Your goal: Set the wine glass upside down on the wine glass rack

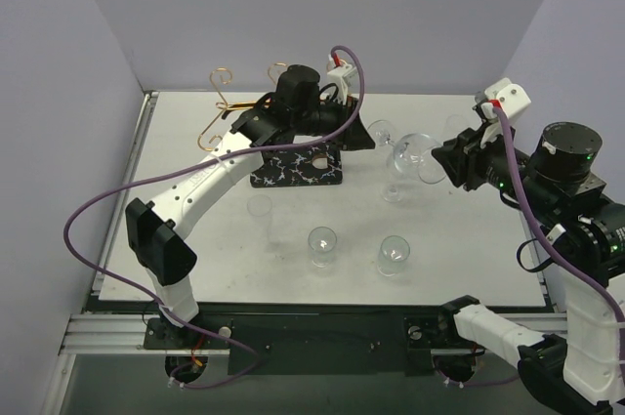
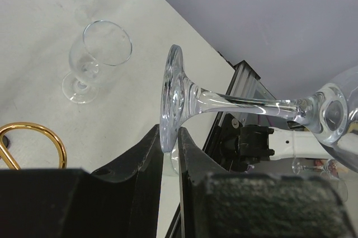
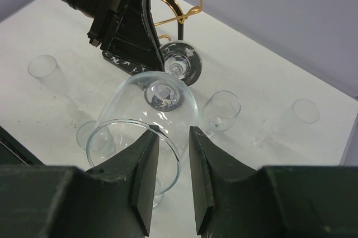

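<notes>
The wine glass [image 1: 410,149] hangs roughly level in the air between my arms, right of the rack. My left gripper [image 1: 357,136] is shut on the edge of its round foot [image 2: 170,101], with the stem [image 2: 246,105] running right to the bowl. My right gripper [image 3: 172,134] is open, and its jaws straddle the rim of the bowl [image 3: 151,106] with a gap on both sides. The wine glass rack [image 1: 293,163] has copper wire loops [image 1: 223,78] on a black veined base, largely covered by my left arm. It also shows in the right wrist view [image 3: 190,11].
Several other clear glasses stand on the white table: two near the front [image 1: 322,242] [image 1: 394,253], one left of them [image 1: 259,206], one below the held glass [image 1: 395,190] and one far right [image 1: 455,126]. Purple walls close in the back and sides.
</notes>
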`<state>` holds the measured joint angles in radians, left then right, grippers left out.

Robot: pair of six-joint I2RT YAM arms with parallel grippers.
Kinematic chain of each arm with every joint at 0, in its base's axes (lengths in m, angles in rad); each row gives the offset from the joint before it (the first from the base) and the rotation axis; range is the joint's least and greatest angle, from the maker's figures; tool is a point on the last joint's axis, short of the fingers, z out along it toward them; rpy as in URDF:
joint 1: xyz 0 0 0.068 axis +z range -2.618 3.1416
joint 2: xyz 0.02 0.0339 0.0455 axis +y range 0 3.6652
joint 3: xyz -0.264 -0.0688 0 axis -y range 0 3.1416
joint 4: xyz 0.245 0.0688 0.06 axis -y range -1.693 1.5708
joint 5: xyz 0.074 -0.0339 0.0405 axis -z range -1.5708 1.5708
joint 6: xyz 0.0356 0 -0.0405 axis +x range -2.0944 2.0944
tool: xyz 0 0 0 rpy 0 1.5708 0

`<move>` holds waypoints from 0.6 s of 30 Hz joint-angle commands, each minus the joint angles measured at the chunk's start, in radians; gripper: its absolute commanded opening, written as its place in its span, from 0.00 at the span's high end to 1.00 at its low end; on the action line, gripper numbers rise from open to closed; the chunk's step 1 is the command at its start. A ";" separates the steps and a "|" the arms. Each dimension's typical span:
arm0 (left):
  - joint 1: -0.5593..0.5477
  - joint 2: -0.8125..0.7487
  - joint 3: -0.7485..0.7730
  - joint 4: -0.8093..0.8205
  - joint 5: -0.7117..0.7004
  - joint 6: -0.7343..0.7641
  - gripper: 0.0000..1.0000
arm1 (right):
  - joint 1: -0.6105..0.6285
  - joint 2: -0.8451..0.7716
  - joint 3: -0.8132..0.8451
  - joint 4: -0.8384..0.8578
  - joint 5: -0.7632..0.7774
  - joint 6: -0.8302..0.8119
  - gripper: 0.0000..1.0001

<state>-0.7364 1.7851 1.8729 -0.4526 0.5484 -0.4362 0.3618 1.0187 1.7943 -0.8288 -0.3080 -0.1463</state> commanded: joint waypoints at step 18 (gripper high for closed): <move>0.058 -0.095 0.034 0.034 0.013 -0.006 1.00 | -0.014 0.034 0.020 0.060 -0.016 0.011 0.64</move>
<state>-0.7025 1.7741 1.8839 -0.4725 0.5438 -0.4328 0.3527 1.0290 1.7847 -0.8200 -0.3298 -0.1341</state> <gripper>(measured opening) 0.217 0.360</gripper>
